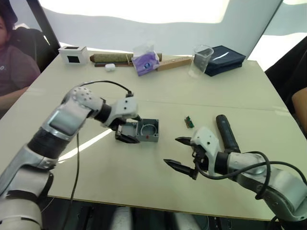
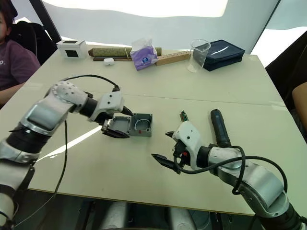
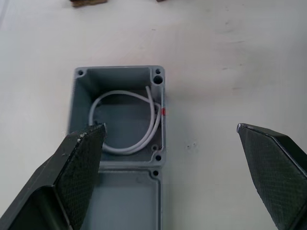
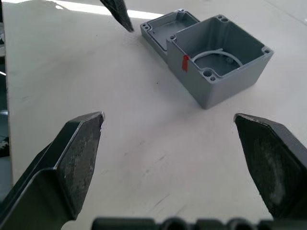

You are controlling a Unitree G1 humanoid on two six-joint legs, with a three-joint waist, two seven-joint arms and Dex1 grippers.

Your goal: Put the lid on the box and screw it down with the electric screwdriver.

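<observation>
- Two task parts lie touching at mid-tabletop [image 1: 230,81]: the small square grey hollow box [image 1: 149,130], white wire loop inside, and the flat grey square lid [image 2: 118,125] beside it, inner face up.
- Step in hand, as judged: the lid pickup — not yet grasped.
- Left gripper [image 3: 170,139], jaws released, hangs over lid and box, forearm reaching in from the left.
- Right gripper [image 1: 178,153], jaws spread and empty, hovers low, well apart from the box.
- The black pen-shaped electric screwdriver [image 1: 225,132] lies untouched beside the right arm.
- Next move calls for closing on the lid's edges, then turning it over onto the box.

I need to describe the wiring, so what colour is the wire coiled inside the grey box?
White; the wire in the box shows best in the left wrist view.
</observation>
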